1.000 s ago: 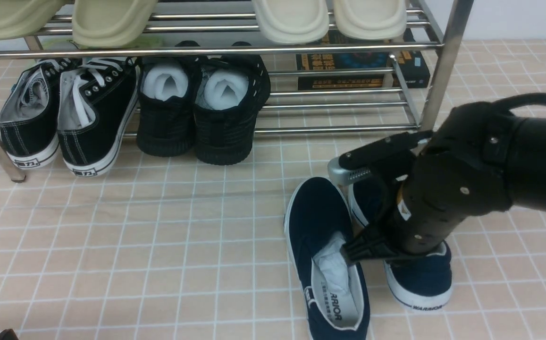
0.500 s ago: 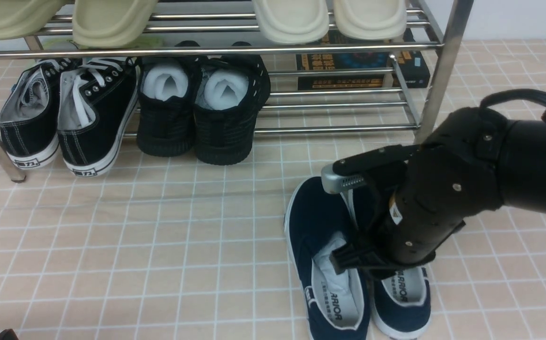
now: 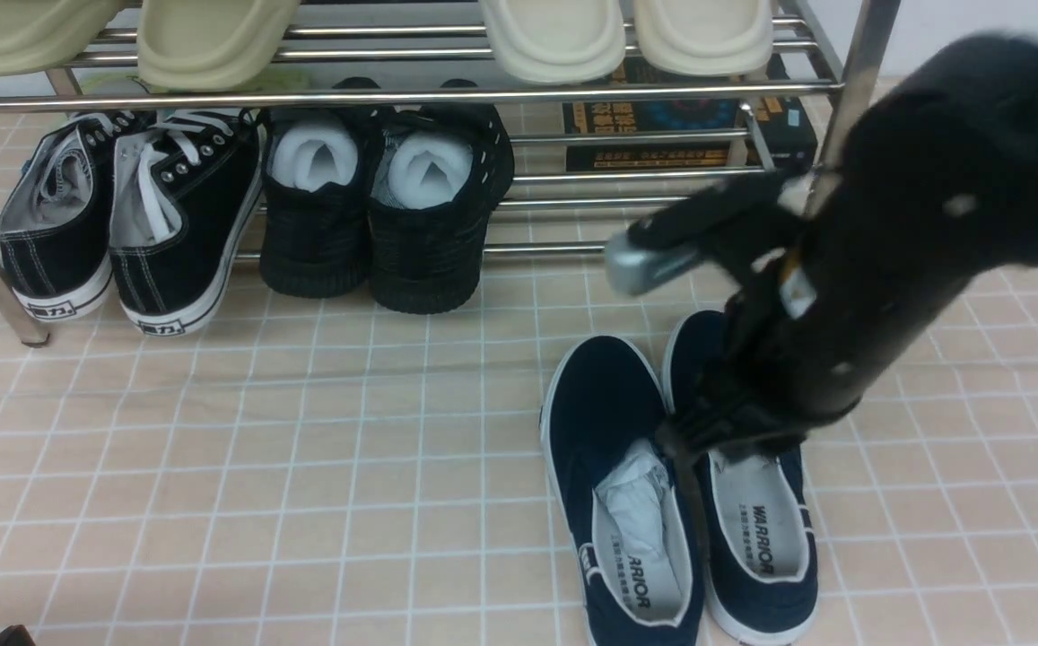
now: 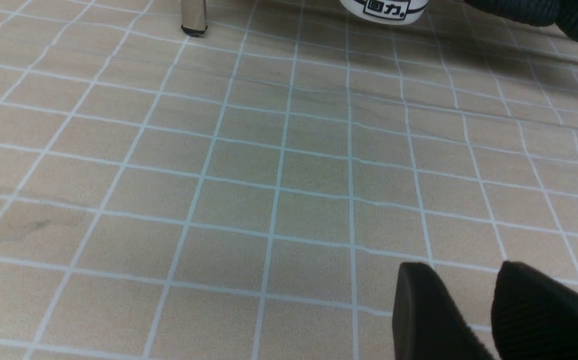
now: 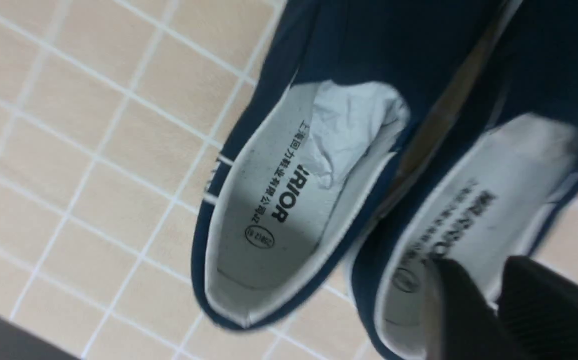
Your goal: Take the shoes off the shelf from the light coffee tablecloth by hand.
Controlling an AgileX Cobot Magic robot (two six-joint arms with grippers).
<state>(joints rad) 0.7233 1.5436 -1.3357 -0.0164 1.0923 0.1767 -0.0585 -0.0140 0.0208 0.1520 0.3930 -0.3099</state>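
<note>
This looks like a home shoe corner mocked up for a robot. At 12 o'clock a steel-tube shelf (image 3: 393, 94) carries foam slippers (image 3: 554, 36) on its upper tier and black sneakers (image 3: 178, 224) on the lower one. Everything stands on a gridded light coffee tablecloth (image 3: 213, 449). A plain white wall (image 3: 976, 27) shows at 1 o'clock, and a black robot arm (image 3: 913, 224) reaches in at 3 o'clock.

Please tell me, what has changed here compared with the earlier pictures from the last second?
The right gripper brought the right navy slip-on down from a tilted hold to lie flat on the light coffee tablecloth beside the left navy slip-on. It then let the shoe go and rose toward the shelf. The left navy slip-on, the black lace-up sneakers and the all-black shoes stayed in place.
</note>
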